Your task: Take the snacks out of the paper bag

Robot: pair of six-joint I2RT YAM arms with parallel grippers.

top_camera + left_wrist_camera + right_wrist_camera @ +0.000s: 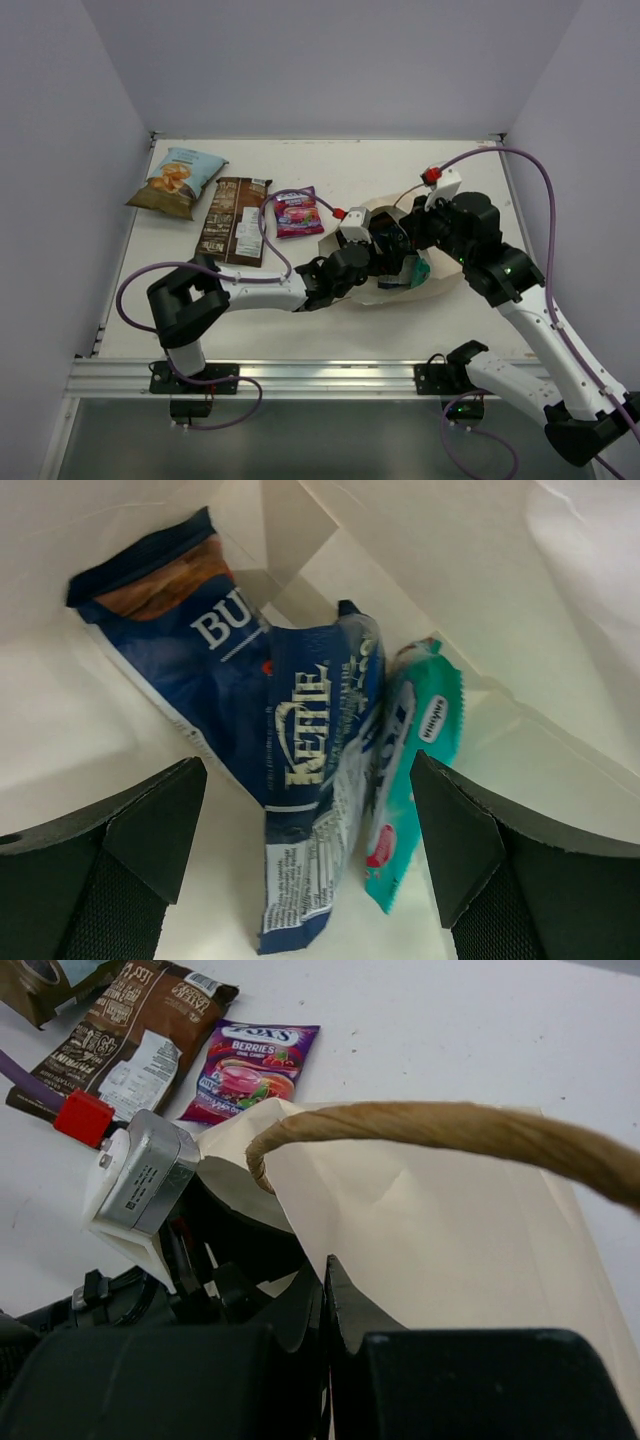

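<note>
A white table (300, 330) lies beneath the left gripper (308, 770). Pale lilac walls (330, 60) rise beyond it and on both sides. A metal rail (300, 378) runs along its near edge.

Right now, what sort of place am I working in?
Probably a robot test booth, not a home or shop: a white table boxed in by plain walls, with a metal rail along the near edge holding the arm bases.

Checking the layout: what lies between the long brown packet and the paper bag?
The magenta packet, plus a loop of purple cable, as the top view shows.
</note>
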